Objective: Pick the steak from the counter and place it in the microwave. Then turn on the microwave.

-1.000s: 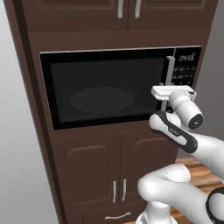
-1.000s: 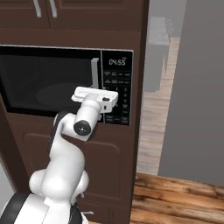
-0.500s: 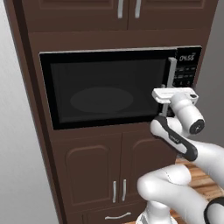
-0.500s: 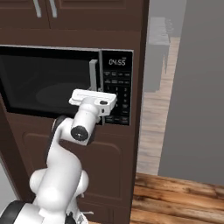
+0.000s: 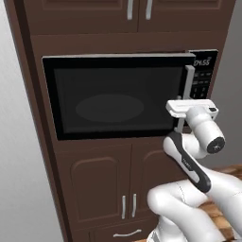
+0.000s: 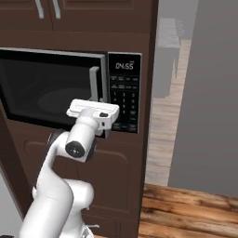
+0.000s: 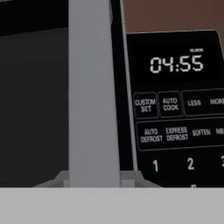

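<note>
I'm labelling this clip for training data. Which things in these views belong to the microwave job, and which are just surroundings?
Job:
- microwave, door shut
- door handle
- keypad and clock display
- gripper, shut, at the handle's lower end

Surroundings:
- upper cabinet doors
- lower cabinet doors
- wood floor
- grey wall

Kitchen: built-in microwave (image 5: 118,97) set among dark wood cabinets (image 5: 113,189).

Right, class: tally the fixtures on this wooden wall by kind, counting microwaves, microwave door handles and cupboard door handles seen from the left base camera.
Black built-in microwave: 1
Grey vertical microwave door handle: 1
Silver cupboard door handles, upper pair and lower pair: 4
Total: 6
</note>
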Robot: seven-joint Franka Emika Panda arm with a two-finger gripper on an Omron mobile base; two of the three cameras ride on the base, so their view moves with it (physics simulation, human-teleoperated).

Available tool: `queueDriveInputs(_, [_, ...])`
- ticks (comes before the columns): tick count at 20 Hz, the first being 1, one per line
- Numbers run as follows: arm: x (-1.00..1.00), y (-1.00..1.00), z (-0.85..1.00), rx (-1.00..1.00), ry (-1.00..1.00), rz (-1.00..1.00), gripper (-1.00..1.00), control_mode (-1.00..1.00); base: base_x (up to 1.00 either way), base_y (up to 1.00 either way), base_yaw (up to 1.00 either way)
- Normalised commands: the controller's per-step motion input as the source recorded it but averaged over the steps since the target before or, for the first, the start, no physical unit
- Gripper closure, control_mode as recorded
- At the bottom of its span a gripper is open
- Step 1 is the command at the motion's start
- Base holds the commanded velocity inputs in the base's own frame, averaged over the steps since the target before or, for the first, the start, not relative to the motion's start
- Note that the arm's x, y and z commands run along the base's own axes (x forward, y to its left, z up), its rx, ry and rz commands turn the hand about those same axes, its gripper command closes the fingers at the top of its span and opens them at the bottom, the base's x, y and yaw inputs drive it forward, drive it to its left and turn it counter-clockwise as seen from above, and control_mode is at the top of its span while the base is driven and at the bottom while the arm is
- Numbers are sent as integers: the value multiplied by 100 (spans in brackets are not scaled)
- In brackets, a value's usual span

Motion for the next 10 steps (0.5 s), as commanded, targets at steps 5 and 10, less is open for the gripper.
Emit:
queueDriveInputs(5, [-29, 12, 0, 0, 0, -3, 100, -100, 0, 0, 0])
queueDriveInputs(10, [-32, 9, 0, 0, 0, 0, 100, -100, 0, 0, 0])
